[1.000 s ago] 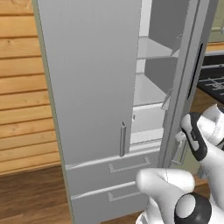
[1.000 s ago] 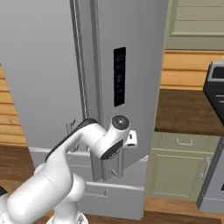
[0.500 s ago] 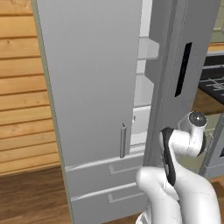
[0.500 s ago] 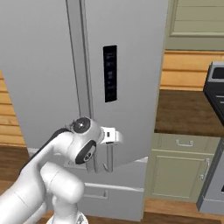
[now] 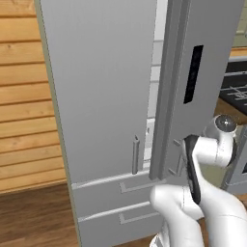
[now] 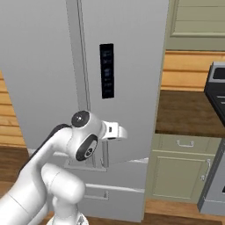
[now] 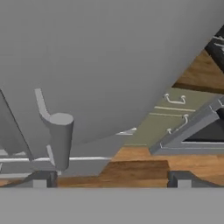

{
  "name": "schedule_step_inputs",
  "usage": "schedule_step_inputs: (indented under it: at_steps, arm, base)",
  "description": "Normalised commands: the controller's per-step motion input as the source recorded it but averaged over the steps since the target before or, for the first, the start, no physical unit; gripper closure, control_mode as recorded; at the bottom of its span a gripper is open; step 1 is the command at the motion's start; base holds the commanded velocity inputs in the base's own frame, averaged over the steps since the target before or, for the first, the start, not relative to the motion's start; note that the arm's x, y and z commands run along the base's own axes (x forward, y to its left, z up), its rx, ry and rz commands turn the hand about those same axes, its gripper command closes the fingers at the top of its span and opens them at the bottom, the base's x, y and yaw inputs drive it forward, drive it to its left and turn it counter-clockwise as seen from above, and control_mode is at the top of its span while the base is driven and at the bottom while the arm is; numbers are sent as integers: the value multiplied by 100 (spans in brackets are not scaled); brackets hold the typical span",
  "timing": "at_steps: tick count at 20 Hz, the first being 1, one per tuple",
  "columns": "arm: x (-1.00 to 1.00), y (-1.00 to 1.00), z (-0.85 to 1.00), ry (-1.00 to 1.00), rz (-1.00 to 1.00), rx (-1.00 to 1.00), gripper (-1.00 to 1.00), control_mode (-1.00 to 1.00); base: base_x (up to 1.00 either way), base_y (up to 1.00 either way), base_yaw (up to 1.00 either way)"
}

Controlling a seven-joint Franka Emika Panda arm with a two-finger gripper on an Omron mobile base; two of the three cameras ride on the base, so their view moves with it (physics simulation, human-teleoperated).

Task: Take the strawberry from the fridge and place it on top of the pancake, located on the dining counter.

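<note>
Tall light grey fridge (image 5: 101, 96) filling the middle of both base views, right door swung nearly closed, leaving a thin slit with pale shelves glimpsed inside in the left base view. Black panel (image 6: 107, 70) on the right door's face. Vertical bar handle (image 5: 135, 155) on the left door, two lower drawers (image 5: 120, 202) beneath. White arm bent in front of the right door, wrist close to that door's handle (image 6: 104, 154) near its lower end. In the hand view, gripper (image 7: 109, 179) with dark fingertips (image 7: 41, 178) spread wide apart, nothing between them, the door's bar handle (image 7: 59, 139) just above the left tip. Olive-green cabinet (image 6: 184, 167) with drawer pulls right of the fridge, wooden floor (image 5: 34, 217) below, plank wall (image 5: 21, 96) on the left.
</note>
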Motion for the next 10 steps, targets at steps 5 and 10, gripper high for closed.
schedule_step_inputs:
  at_steps: [5, 10]
  arm:
    - [-5, -9, 68, 0, 0, 23, -100, -100]
    - [-25, 19, 37, 0, 9, 17, -100, -100]
  base:
    - [0, 0, 0]
    - [0, 0, 0]
